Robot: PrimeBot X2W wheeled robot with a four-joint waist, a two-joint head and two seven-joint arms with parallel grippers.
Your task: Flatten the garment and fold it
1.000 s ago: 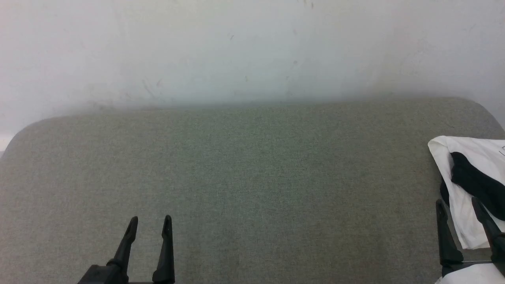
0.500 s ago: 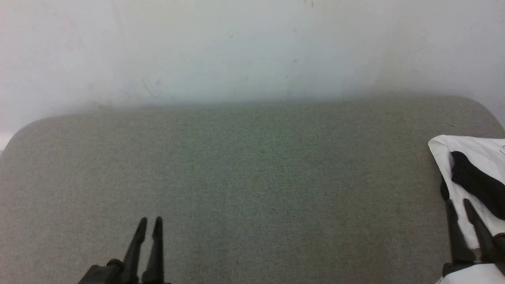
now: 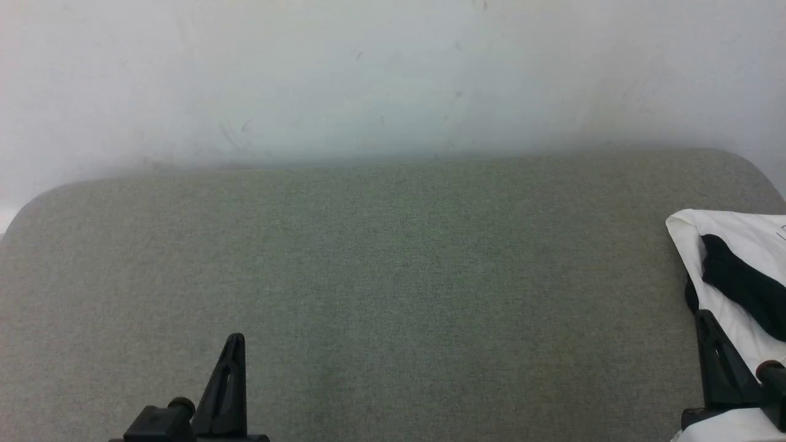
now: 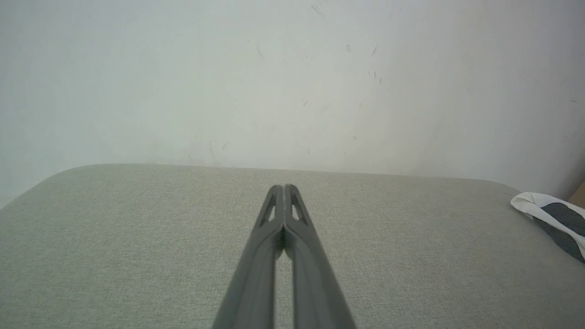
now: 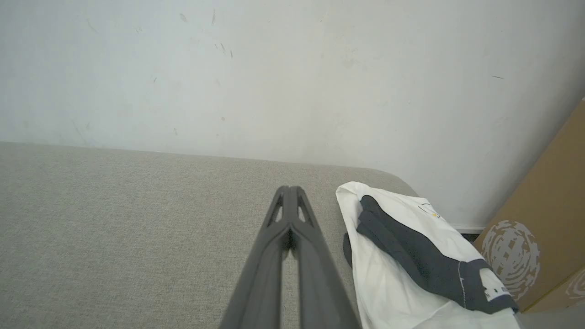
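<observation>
The garment (image 3: 731,270) lies bunched at the right end of the grey cushioned surface (image 3: 393,276), white with a black sleeve across it. In the right wrist view the garment (image 5: 411,256) sits just right of my right gripper (image 5: 289,188), whose fingers are pressed together with nothing between them. From the head view the right gripper (image 3: 703,316) stands at the garment's near left edge. My left gripper (image 3: 236,337) is shut and empty at the lower left, far from the cloth. In the left wrist view the left gripper (image 4: 283,186) points over bare cushion, the garment (image 4: 548,219) at far right.
A pale wall (image 3: 393,73) rises right behind the cushion's far edge. A brown cardboard box (image 5: 544,219) leans beside the right end of the surface, past the garment.
Both grippers have closed from wide open to shut, with nothing taken hold of. The garment has not moved.
</observation>
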